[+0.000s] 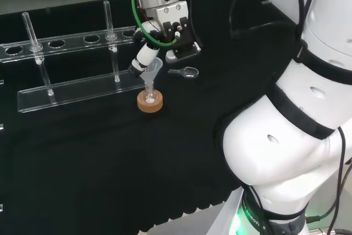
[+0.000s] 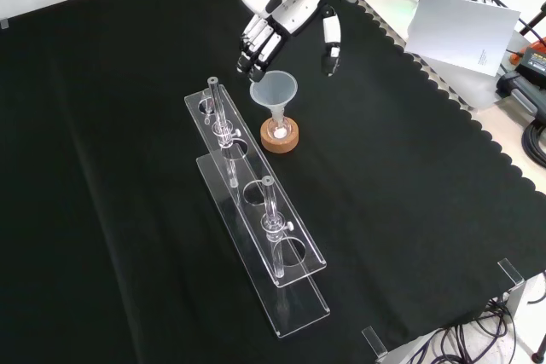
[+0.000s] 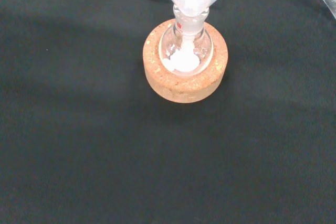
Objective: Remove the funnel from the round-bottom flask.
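The funnel [image 2: 275, 91] sits with its stem in the neck of the small round-bottom flask [image 3: 186, 51], which rests in a cork ring [image 2: 280, 136] on the black tabletop [image 2: 409, 193], just beside the clear tube rack [image 2: 256, 210]. The hand [image 2: 286, 27] hovers over the cone with its fingers [image 2: 256, 47] and thumb spread to either side of the rim, pinching nothing yet. The risk, as I judge it, is a lopsided closure: if one side meets the rim first, the funnel tilts and levers the light flask out of its ring. A stem that sticks in the neck could also lift the flask along, spilling the white contents.
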